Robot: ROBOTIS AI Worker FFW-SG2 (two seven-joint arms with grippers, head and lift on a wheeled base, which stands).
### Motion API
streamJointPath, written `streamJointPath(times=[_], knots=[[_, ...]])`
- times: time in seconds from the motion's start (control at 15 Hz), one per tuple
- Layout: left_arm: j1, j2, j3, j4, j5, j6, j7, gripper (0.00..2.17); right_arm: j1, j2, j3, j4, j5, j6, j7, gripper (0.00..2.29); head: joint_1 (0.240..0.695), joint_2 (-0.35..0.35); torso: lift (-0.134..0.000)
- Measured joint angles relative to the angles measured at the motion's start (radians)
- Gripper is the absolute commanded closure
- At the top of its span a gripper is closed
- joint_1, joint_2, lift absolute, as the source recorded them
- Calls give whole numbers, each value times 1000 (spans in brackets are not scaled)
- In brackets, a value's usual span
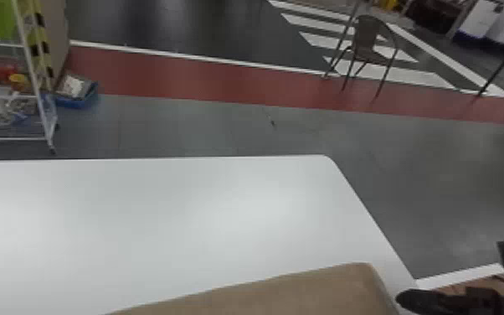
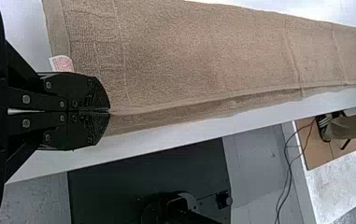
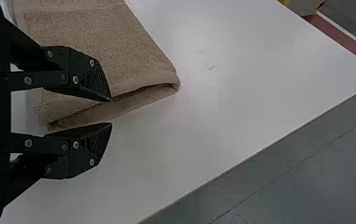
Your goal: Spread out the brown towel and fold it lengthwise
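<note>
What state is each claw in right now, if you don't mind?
Left claw: closed, apparently pinching the edge of the brown towel.
Right claw: open beside the towel's folded edge, holding nothing.

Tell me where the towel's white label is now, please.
In the left wrist view, the white label is at the left end of the brown towel, beside the left tool.

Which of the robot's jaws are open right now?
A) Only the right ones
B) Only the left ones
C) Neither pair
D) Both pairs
A: the right gripper has its jaws apart by the towel, while the left gripper has its jaws together at the towel's edge.
</note>
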Motion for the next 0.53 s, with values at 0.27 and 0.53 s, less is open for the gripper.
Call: streamJointPath(times=[0.27,0.53], knots=[[1,0,0,-2,0,1,0,1251,12,20,10,-59,3,0,0,832,695,-350,-122],[2,-1,0,-2,0,0,0,1251,34,20,20,-72,14,0,0,832,695,-350,-122]])
